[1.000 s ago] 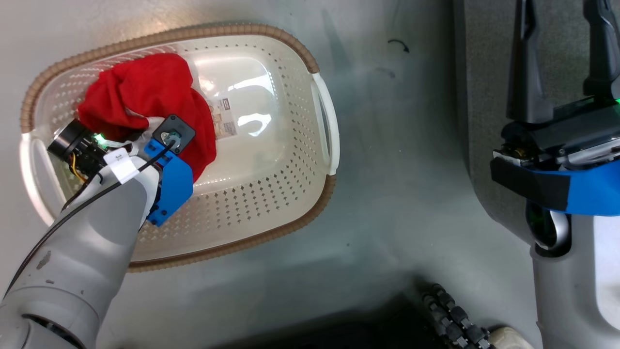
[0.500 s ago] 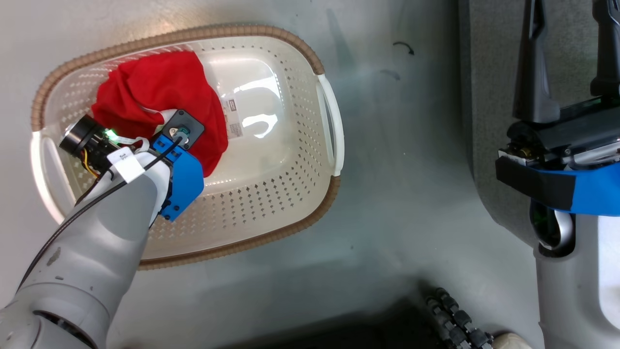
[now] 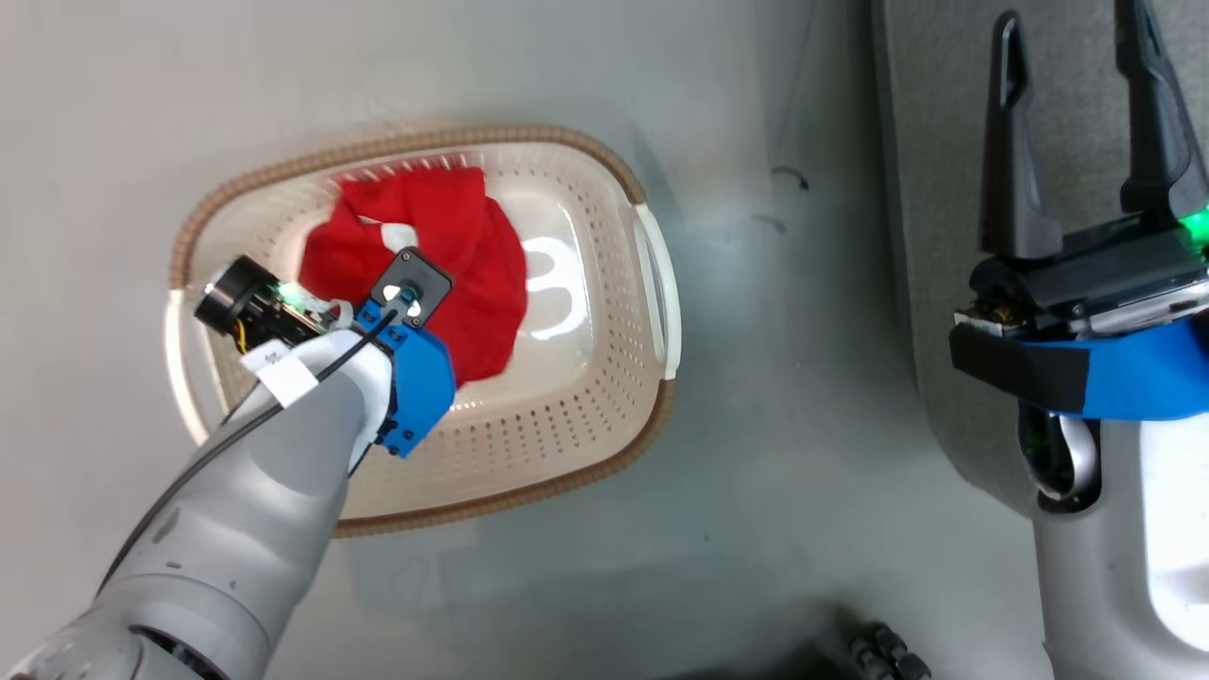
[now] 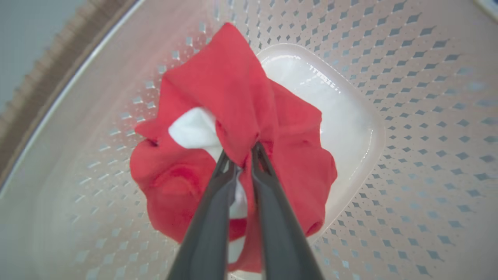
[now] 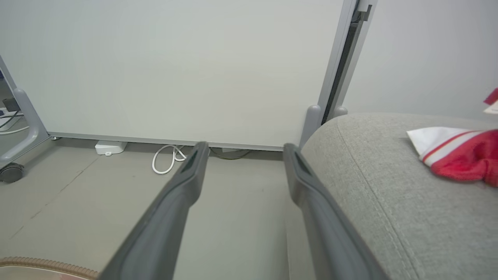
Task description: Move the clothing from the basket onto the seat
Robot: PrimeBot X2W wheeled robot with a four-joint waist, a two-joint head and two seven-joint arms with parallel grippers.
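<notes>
head view. the basket [image 3: 604, 444] stands on the grey floor [image 3: 756, 529] at 9 o'clock of the frame centre, its brown rim whole and a white handle at its 3 o'clock end. a red garment [image 3: 472, 274] lies bunched inside it, toward the basket's 12 o'clock wall, with a white patch showing near its top. the pale left forearm enters from 7 o'clock and ends over the garment's 8 o'clock edge; the wrist hides the fingers here.

left wrist view. the left claw [image 4: 239, 149] is pressed nearly together, pinching a fold of the red garment [image 4: 233, 89] between its two dark fingers [image 4: 210, 217]. the cloth gathers to a point at the tips and spreads out from there, a long lobe toward 12 o'clock, rounder folds toward 8 and 4 o'clock. a white patch sits just beside the tips at 10 o'clock. the perforated wall of the basket [image 4: 408, 77] surrounds the cloth, and the glossy basket floor shows at 2 o'clock of the tips. whether the lower folds touch that floor cannot be told.

right side. the right claw [image 3: 1067, 28] sits at 2 o'clock of the head view, fingers spread wide with nothing between them, over the edge of the light grey sofa [image 3: 935, 142]. in the right wrist view the right claw [image 5: 245, 149] points at a pale wall panel, with a white cable [image 5: 167, 159] on the floor at 9 o'clock of the tips. the sofa [image 5: 369, 175] fills the 4 o'clock quarter, and a second red garment [image 5: 463, 159] with white striped trim lies on it at 3 o'clock, well apart from the fingers.
</notes>
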